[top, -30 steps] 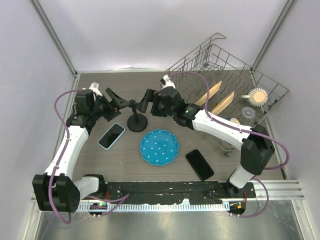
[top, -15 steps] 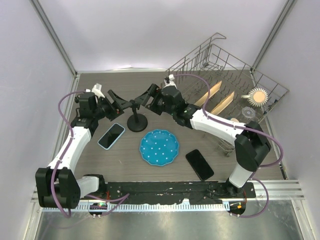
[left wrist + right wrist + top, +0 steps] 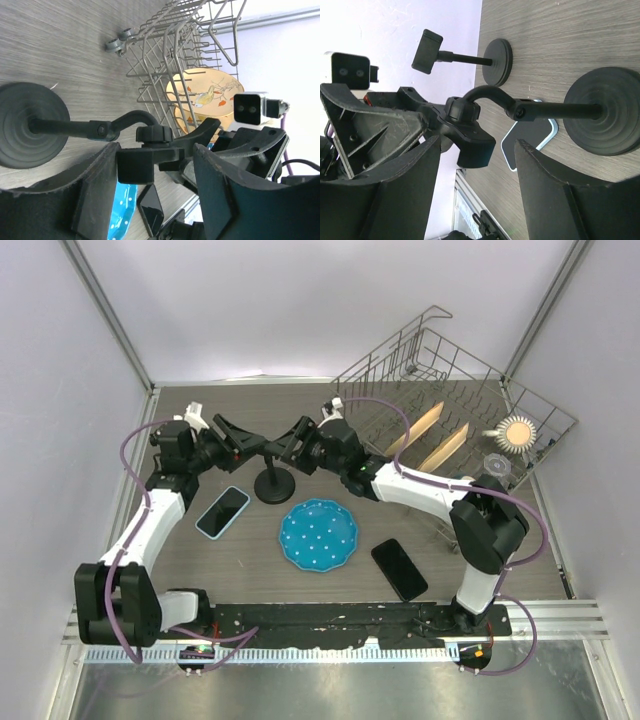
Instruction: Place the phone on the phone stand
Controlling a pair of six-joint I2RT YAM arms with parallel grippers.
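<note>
The black phone stand (image 3: 274,483) stands at the table's centre left, its clamp head up at the top. My left gripper (image 3: 228,440) is open at the clamp's left end. In the left wrist view the gripper (image 3: 156,148) has its jaws wide, with the clamp block (image 3: 137,162) between them, close to the left finger (image 3: 95,195). My right gripper (image 3: 291,443) is open at the clamp's right end. In the right wrist view the gripper (image 3: 477,142) straddles the clamp end (image 3: 476,148). A phone in a light-blue case (image 3: 222,512) lies flat left of the stand. A black phone (image 3: 400,569) lies near the front.
A blue dotted plate (image 3: 318,534) lies in front of the stand. A wire dish rack (image 3: 455,420) with plates stands at the back right. The right wrist view shows a second black stand (image 3: 496,62) farther back. Walls close in on the left and at the back.
Both grippers have closed in on the stand's clamp head from either side. The left gripper moved right and back, the right gripper moved left. The phones and plate have not moved.
</note>
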